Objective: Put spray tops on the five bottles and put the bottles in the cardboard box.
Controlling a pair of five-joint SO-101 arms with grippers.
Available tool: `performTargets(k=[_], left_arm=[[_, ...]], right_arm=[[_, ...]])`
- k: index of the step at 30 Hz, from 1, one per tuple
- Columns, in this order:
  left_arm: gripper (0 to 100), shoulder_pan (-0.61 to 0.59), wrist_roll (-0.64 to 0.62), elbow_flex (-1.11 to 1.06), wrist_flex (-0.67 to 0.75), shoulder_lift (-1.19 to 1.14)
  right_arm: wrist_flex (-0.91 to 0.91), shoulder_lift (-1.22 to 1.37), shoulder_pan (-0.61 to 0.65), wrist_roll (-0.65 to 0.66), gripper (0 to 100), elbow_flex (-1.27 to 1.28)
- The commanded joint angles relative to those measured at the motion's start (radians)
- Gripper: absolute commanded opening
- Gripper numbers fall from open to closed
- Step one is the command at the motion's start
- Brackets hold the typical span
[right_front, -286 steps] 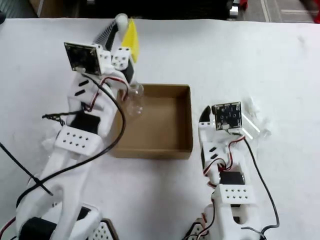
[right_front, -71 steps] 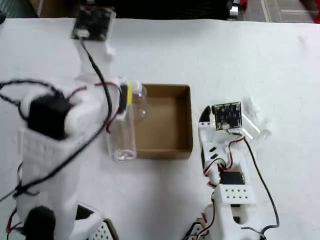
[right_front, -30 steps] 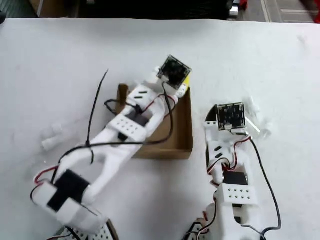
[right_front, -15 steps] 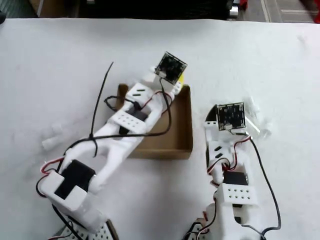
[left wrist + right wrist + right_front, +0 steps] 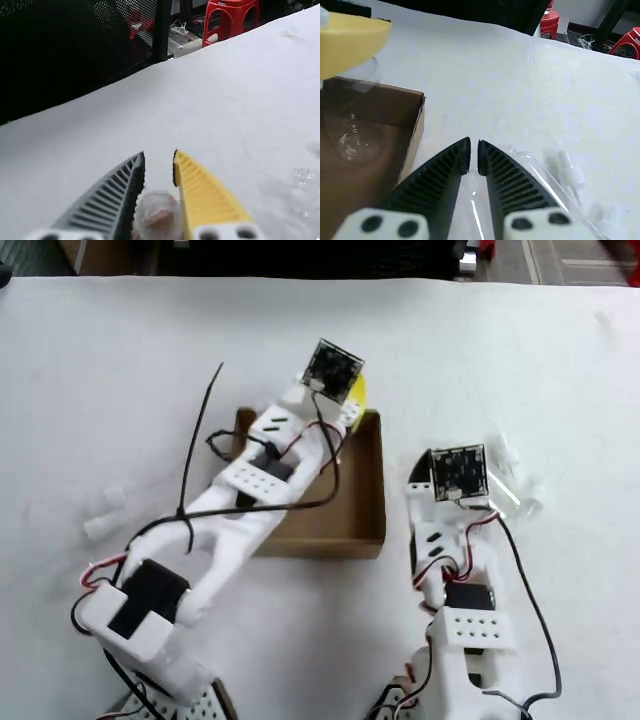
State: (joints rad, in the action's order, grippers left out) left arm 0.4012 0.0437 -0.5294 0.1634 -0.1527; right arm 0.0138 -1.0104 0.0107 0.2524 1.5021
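**Left arm carrying a clear bottle over the cardboard box**

The left hand point(image 5: 158, 156) is clamping a clear bottle point(image 5: 155, 216) between its grey and yellow fingers point(image 5: 200, 195). Over the last few seconds the arm has been swinging from the left side of the cardboard box point(image 5: 378, 490), where it was lifting the bottle high, to stretch across toward the far right corner (so release into the box is probably the next step). The right hand point(image 5: 474, 146), fingers almost together and gripping nothing visible, is resting just right of the box, barely shifted. The left wrist view is showing the grip, which the high view is hiding. The right wrist view is showing glassy bottle walls inside the box, plus a second bottle point(image 5: 537, 172) and spray tops point(image 5: 567, 172) lying on the tabletop point(image 5: 500, 350).
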Motion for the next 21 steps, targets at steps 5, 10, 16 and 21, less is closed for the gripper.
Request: performTargets(k=[5, 10, 16, 21], left_arm=[[10, -0.012, -0.092, 0.147, -0.279, 0.077], [10, -0.008, -0.092, 0.144, -0.287, 0.094], [10, -0.008, -0.092, 0.173, -0.29, 0.096], [10, -0.008, -0.084, 0.199, -0.295, 0.096]], right_arm=[[0.024, -0.008, 0.007, 0.014, 1.8, -0.008], [0.024, -0.008, 0.007, 0.015, 1.8, -0.008], [0.024, -0.008, 0.007, 0.015, 1.8, -0.008], [0.024, -0.008, 0.007, 0.015, 1.8, -0.008]])
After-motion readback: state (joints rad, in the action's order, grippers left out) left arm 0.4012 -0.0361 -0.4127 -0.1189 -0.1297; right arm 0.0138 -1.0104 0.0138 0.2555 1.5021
